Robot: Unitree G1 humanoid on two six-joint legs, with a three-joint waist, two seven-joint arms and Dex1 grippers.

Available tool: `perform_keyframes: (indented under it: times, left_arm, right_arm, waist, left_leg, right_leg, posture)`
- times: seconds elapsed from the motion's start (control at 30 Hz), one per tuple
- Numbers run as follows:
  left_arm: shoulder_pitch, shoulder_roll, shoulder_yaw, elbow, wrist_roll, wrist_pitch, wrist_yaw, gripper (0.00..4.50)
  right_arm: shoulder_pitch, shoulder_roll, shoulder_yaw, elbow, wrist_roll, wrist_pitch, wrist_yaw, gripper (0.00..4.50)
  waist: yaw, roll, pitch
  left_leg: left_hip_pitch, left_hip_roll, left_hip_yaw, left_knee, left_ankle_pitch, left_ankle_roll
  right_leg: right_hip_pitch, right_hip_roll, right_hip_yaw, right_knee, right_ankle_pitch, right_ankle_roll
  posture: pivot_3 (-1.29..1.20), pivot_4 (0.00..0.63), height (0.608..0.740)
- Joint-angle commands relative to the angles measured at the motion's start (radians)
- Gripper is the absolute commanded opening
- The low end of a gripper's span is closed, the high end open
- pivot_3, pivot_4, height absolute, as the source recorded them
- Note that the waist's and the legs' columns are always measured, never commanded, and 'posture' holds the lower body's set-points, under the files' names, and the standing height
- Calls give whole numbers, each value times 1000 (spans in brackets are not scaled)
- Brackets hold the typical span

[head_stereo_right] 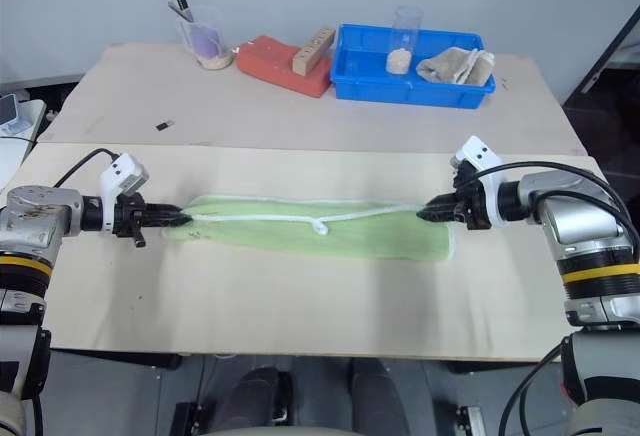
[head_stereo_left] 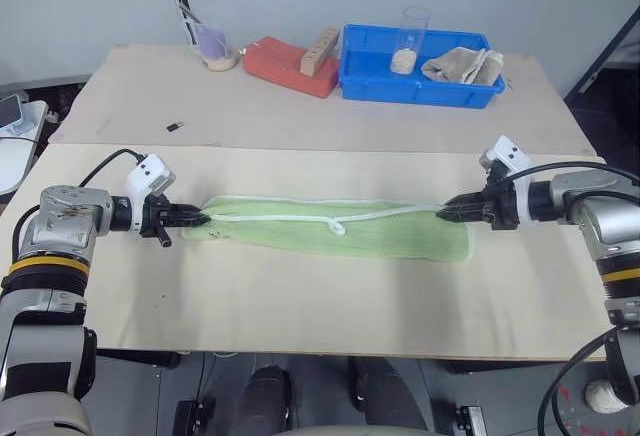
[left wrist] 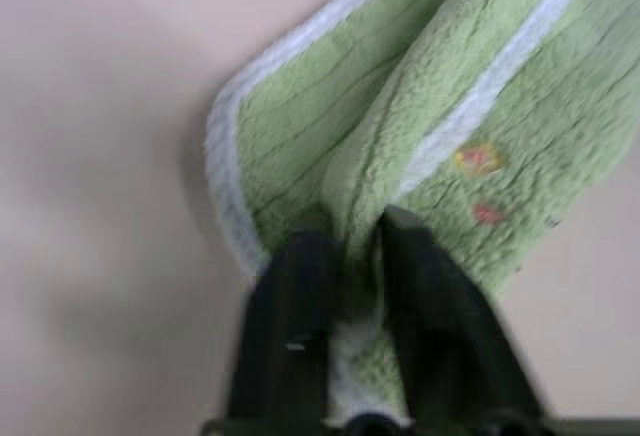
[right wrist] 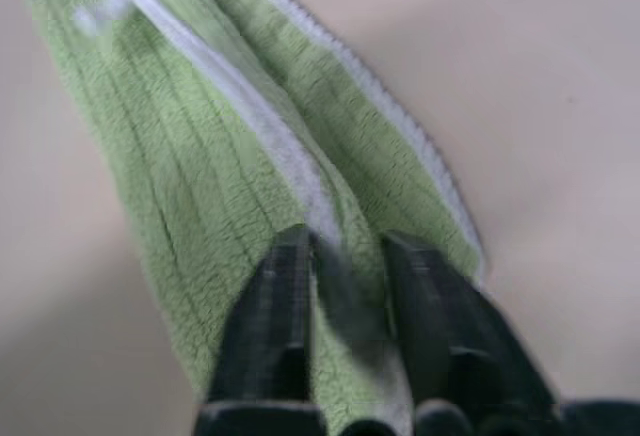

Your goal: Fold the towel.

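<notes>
The towel (head_stereo_left: 330,226), light green with white edging, lies folded in a long narrow strip across the front table. A white edge runs along its top with a small loop (head_stereo_left: 338,226) near the middle. My left gripper (head_stereo_left: 200,221) is at the strip's left end and my right gripper (head_stereo_left: 445,213) is at its right end, both low over the table. In the left wrist view the left gripper's (left wrist: 355,236) fingers stand slightly apart with a ridge of towel between them. The right wrist view shows the same for the right gripper (right wrist: 345,241), a gap beside the cloth.
On the back table stands a blue bin (head_stereo_left: 360,81) holding a beige cloth (head_stereo_left: 462,64) and a clear glass (head_stereo_left: 410,41). Left of it lie a red cloth (head_stereo_left: 285,64) under a wooden block (head_stereo_left: 320,51), and a cup (head_stereo_left: 215,48). A small dark object (head_stereo_left: 175,126) sits mid-left.
</notes>
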Motion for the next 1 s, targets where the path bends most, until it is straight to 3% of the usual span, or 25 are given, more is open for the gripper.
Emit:
perform_keyframes:
  times: [0.03, 0.13, 0.17, 0.3, 0.4, 0.5, 0.63, 1.0]
  left_arm:
    - [-31, 4, 68, 15, -20, -29, 43, 2695]
    - [-57, -3, 126, 31, -40, -40, 91, 4234]
    - [-66, -3, 147, 35, -48, -43, 106, 4500]
    - [-66, 16, 212, -2, -88, -22, 124, 4500]
    - [3, 52, 236, -103, -122, 16, 77, 4500]
    - [165, 88, 256, -267, -160, 52, 35, 4500]
    - [298, 63, 247, -341, -113, -73, 97, 4500]
    - [225, -41, 215, -208, -1, -336, 276, 4500]
  right_arm:
    - [-16, -1, -80, -17, 5, -27, -49, 2939]
    - [-21, 1, -111, -16, 5, -43, -84, 4070]
    - [-20, 0, -123, -18, 6, -47, -95, 4332]
    - [6, -14, -169, -50, 8, -59, -129, 4421]
    - [83, -48, -200, -147, 37, -94, -76, 4421]
    - [205, -83, -233, -324, 106, -76, -8, 4421]
    - [260, -72, -251, -422, 144, -60, -30, 4421]
    - [224, -48, -230, -659, 299, 2, -27, 4421]
  waist:
    - [1, 0, 0]
    - [2, 0, 0]
    - [2, 0, 0]
    - [0, 0, 0]
    - [-3, 0, 0]
    - [-6, 0, 0]
    - [-6, 0, 0]
    - [0, 0, 0]
  left_leg:
    - [0, 0, 0, 0, 0, 0]
    - [0, 0, 0, 0, 0, 0]
    - [0, 0, 0, 0, 0, 0]
    - [0, 0, 0, 0, 0, 0]
    - [0, 0, -1, -1, 0, 0]
    - [0, 1, -1, -3, 0, 0]
    - [1, 1, 0, -4, 0, 0]
    - [5, 1, -1, 1, 2, -3]
  right_leg:
    - [0, 0, 0, 0, 0, 0]
    - [0, 0, 0, 0, 0, 0]
    - [0, 0, 0, 0, 0, 0]
    - [0, 0, 0, 0, 0, 1]
    - [0, 0, 0, 0, 0, 1]
    - [0, 0, 0, -1, 0, 1]
    - [-1, 0, 0, -1, 0, 1]
    - [6, 0, -1, -2, -1, 6]
  posture:
    - [0, 150, 714]
    - [0, 150, 714]
    - [0, 150, 714]
    - [0, 150, 714]
    - [0, 150, 714]
    - [0, 150, 714]
    - [0, 150, 714]
    - [0, 150, 714]
